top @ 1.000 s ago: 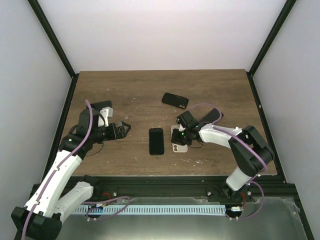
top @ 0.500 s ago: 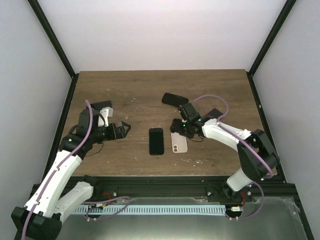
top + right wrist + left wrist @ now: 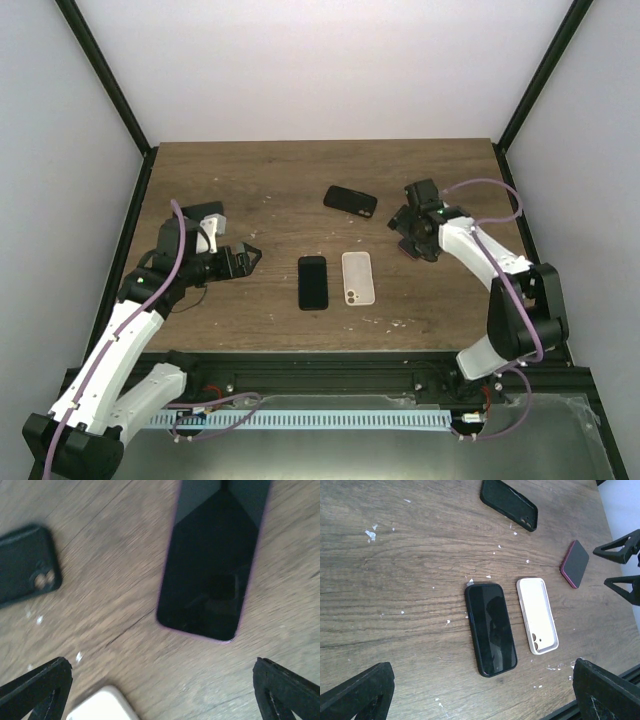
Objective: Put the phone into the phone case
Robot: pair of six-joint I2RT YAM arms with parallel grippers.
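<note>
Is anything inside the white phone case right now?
Nothing: the white phone case lies open side up and empty, with its camera cutout showing. What lies beneath it is covered.

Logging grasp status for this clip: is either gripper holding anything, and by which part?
Nothing is held. The left gripper and right gripper both stand open; the white phone case lies free.

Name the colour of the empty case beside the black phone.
The case is white, clearest in the left wrist view.
</note>
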